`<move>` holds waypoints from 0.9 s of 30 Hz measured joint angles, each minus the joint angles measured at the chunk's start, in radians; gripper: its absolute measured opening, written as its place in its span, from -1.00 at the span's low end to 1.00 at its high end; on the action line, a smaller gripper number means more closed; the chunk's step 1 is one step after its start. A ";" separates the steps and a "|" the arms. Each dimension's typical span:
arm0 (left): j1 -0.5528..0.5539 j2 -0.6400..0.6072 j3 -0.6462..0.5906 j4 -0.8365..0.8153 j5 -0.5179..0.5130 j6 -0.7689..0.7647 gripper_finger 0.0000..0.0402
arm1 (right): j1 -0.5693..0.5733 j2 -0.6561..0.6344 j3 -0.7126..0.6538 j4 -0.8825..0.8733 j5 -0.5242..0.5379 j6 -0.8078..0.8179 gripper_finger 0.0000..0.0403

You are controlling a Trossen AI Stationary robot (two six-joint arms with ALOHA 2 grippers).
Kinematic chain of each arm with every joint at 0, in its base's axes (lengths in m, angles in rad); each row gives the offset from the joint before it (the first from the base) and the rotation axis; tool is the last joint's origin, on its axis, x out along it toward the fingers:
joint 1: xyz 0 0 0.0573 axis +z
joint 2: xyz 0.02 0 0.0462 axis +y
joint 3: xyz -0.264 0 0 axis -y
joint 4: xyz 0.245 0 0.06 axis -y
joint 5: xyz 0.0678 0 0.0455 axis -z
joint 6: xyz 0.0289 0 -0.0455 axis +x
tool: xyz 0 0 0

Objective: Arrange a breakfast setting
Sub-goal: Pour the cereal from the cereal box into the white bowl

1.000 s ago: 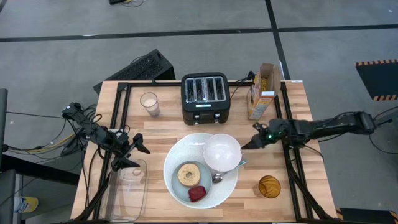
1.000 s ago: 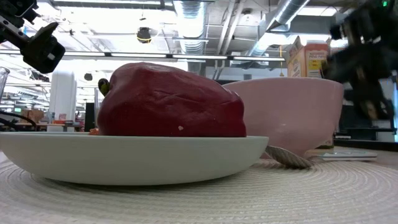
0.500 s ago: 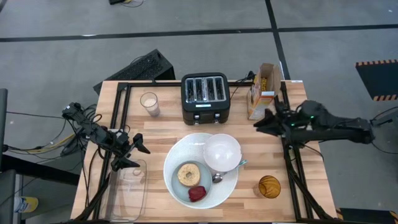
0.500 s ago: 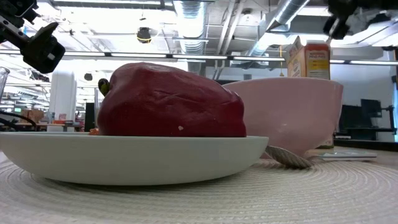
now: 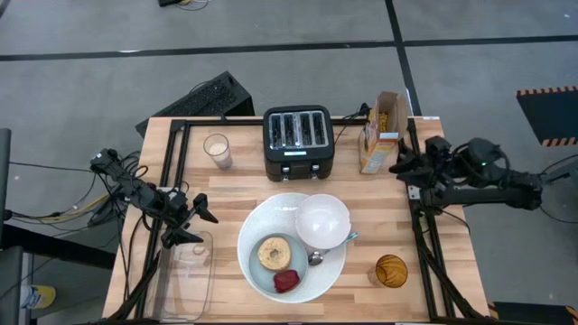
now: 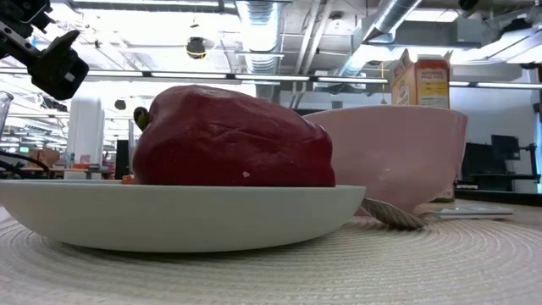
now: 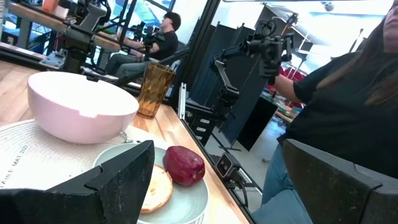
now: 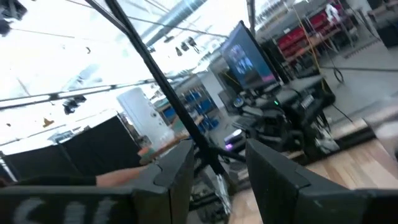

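I see the white bowl (image 5: 323, 221) on the large white plate (image 5: 257, 226), with the bagel (image 5: 273, 253) and red food piece (image 5: 286, 282) on the blue-grey plate (image 5: 307, 278). All sit between my grippers: left gripper (image 5: 200, 224) spread and empty, right gripper (image 5: 400, 167) empty beside the cereal box (image 5: 383, 131), fingers slightly apart.

My arms are dark and jointed, trailing black cables. My left hand (image 5: 191, 221) has two matte black fingers; my right hand (image 5: 404, 165) looks alike.
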 joint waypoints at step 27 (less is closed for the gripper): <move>0.000 0.000 0.000 -0.001 0.000 0.000 0.69 | 0.000 0.079 0.111 -0.499 0.095 0.557 -0.15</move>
